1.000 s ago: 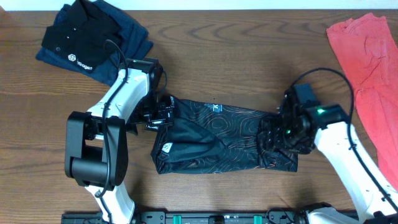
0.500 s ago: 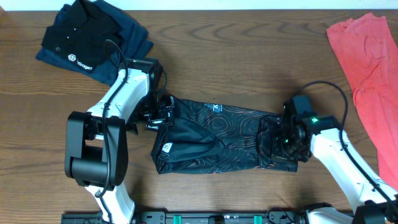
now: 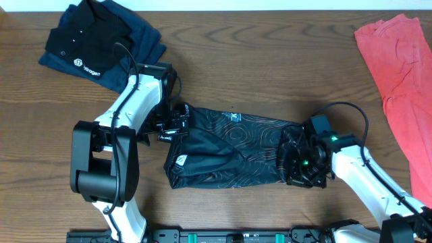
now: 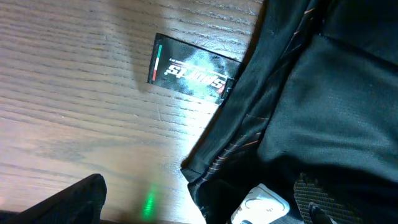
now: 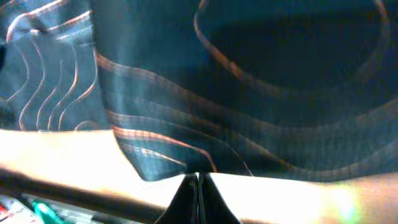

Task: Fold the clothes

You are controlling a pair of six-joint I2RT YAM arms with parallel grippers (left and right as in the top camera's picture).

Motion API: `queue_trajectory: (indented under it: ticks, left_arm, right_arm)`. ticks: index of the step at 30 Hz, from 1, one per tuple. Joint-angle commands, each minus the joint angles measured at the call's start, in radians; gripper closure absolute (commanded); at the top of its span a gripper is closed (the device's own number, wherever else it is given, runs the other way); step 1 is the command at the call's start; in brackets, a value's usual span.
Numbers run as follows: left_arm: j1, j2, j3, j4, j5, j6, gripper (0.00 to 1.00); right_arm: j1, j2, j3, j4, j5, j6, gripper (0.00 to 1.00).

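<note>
Jersey [image 3: 229, 148]: spread as a crumpled band across the middle of the table [image 3: 270, 61], with its right end bunched up.
Left gripper [image 3: 175, 125]: placed at the jersey's left end. Its fingers are held apart, and the jersey's edge lies between them.
Right gripper [image 3: 295, 164]: placed on the jersey's right end. Its fingers are pressed together, with nothing pinched at their tips.
Tag [image 4: 189, 70]: a black tag is seen flat on the table, just beside the jersey's left edge.
Polo [image 3: 94, 44]: well apart from the jersey, beyond its upper left.
</note>
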Motion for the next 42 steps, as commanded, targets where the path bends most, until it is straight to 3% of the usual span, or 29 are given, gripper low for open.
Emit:
queue_trajectory:
  ticks: [1, 3, 7, 11, 18, 25, 36, 42]
  left_arm:
    - [0.005, -0.01, -0.004, -0.005, -0.001, 0.002, 0.02]
    - [0.005, -0.01, -0.004, -0.005, -0.001, 0.002, 0.02]
    - [0.005, -0.01, -0.004, -0.002, -0.001, 0.002, 0.02]
    - [0.005, -0.01, -0.004, -0.002, -0.001, 0.002, 0.02]
    - [0.005, -0.01, -0.004, 0.006, -0.001, 0.002, 0.02]
    - [0.005, -0.01, -0.004, 0.005, -0.001, 0.002, 0.02]
    - [0.005, -0.01, -0.004, 0.005, -0.001, 0.002, 0.02]
    - [0.005, -0.01, -0.004, 0.006, -0.001, 0.002, 0.02]
  right_arm:
    - [0.006, -0.034, 0.132, -0.062, 0.058, 0.019, 0.99]
    - [-0.004, -0.047, 0.22, -0.116, 0.131, 0.019, 0.98]
    - [-0.037, -0.05, 0.342, -0.117, 0.181, -0.024, 0.86]
    - [-0.057, -0.037, 0.345, -0.062, 0.175, -0.025, 0.84]
    - [-0.057, 0.12, 0.309, -0.046, 0.181, -0.026, 0.89]
    - [-0.057, 0.293, 0.309, 0.074, 0.162, -0.025, 0.91]
    - [-0.041, 0.467, 0.311, 0.33, -0.058, -0.056, 0.9]
    - [-0.044, 0.437, 0.383, 0.251, -0.024, -0.083, 0.91]
